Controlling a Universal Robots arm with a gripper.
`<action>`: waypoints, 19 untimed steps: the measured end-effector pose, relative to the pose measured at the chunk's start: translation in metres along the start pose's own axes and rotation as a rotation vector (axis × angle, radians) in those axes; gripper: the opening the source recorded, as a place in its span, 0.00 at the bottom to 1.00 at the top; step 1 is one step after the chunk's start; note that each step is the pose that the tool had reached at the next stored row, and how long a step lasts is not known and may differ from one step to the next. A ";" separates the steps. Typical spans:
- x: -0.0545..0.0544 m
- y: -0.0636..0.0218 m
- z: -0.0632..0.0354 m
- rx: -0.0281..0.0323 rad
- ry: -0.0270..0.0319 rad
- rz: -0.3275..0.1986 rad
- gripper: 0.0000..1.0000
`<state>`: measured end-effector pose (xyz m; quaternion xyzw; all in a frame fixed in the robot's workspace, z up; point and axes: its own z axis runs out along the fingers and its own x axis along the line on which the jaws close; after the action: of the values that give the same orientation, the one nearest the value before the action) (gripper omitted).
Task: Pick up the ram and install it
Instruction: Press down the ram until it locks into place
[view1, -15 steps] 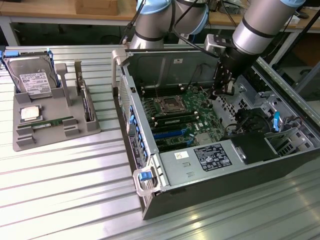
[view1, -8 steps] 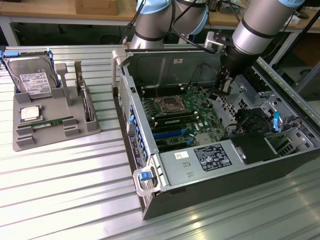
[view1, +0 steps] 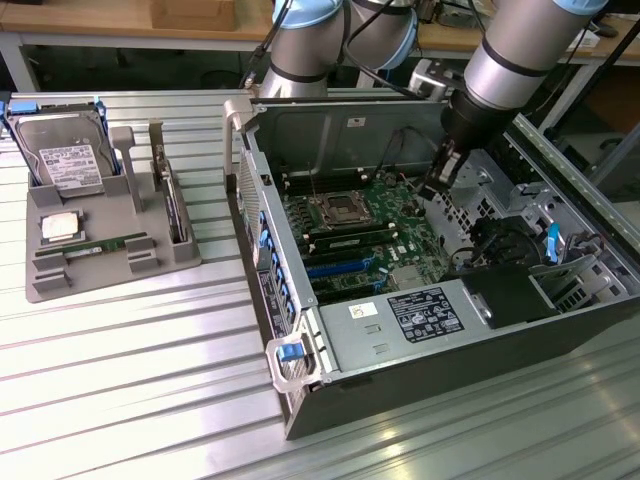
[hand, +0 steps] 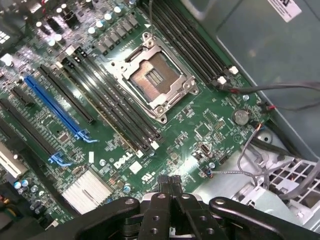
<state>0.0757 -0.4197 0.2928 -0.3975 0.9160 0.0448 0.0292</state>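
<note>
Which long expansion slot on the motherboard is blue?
The blue slot, lying beside the black expansion slots. It alone is bright blue with a blue latch at its end; the neighbouring long slots are all black.

the arm (view1: 520, 50) is built of thick silver-grey tube sections with light blue caps at the rounded joints, and thin black cables run loose along them. past a dark band its wrist narrows into a black cylinder that carries the gripper (view1: 438, 185), a slim black piece. up close, the gripper (hand: 169, 183) has matte black linkage bars pinned with small round silver rivets and two narrow black fingers (hand: 163, 187).
</note>
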 end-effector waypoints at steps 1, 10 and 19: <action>0.000 0.0000 0.0001 0.0022 -0.0015 0.025 0.10; 0.000 0.0000 0.0005 0.0260 -0.0171 0.290 0.10; 0.000 -0.0001 0.0009 0.0473 -0.0312 0.528 0.10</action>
<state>0.0757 -0.4197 0.2919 -0.1432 0.9882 0.0355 0.0399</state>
